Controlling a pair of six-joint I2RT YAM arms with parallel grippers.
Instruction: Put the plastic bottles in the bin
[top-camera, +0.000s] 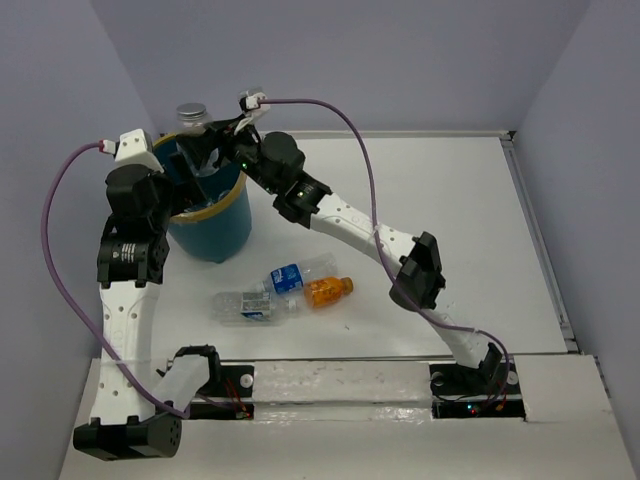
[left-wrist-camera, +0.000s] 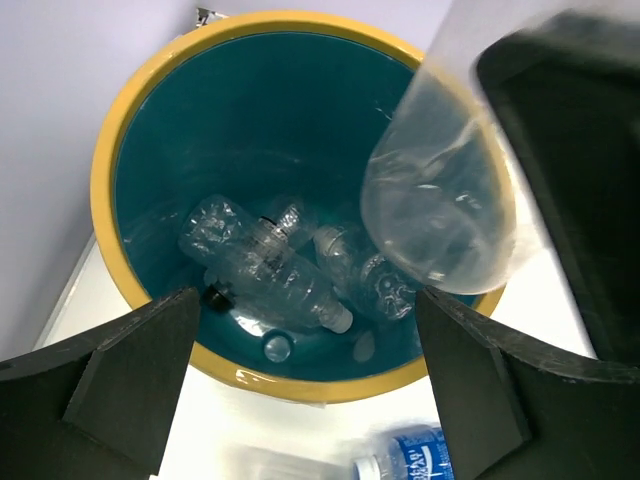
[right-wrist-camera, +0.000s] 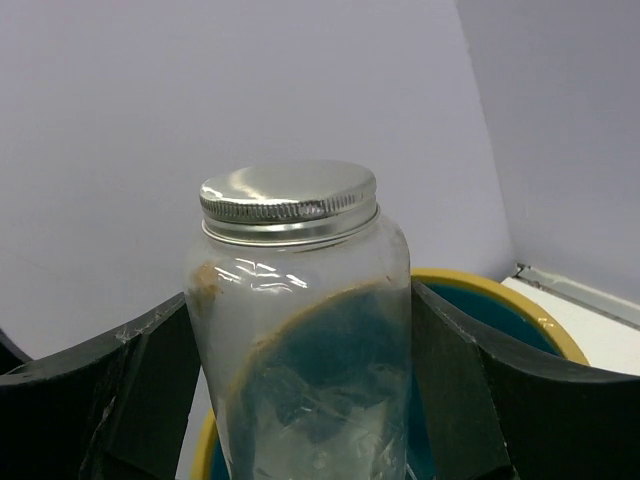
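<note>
The teal bin with a yellow rim (top-camera: 228, 205) stands at the back left. My right gripper (top-camera: 207, 150) is shut on a clear bottle with a silver cap (top-camera: 192, 116) and holds it upright over the bin's far side. The right wrist view shows this bottle (right-wrist-camera: 300, 330) between the fingers (right-wrist-camera: 470, 390), with the bin's rim (right-wrist-camera: 480, 285) behind. My left gripper (left-wrist-camera: 305, 370) is open and empty above the bin's near rim (left-wrist-camera: 105, 200). Several crushed clear bottles (left-wrist-camera: 270, 270) lie inside. The held bottle's base (left-wrist-camera: 440, 210) hangs over the bin's opening.
Three bottles lie on the table in front of the bin: a blue-labelled one (top-camera: 290, 277), an orange one (top-camera: 328, 291) and a clear one with a blue label (top-camera: 250, 306). The blue-labelled bottle (left-wrist-camera: 420, 460) also shows in the left wrist view. Grey walls stand close behind the bin.
</note>
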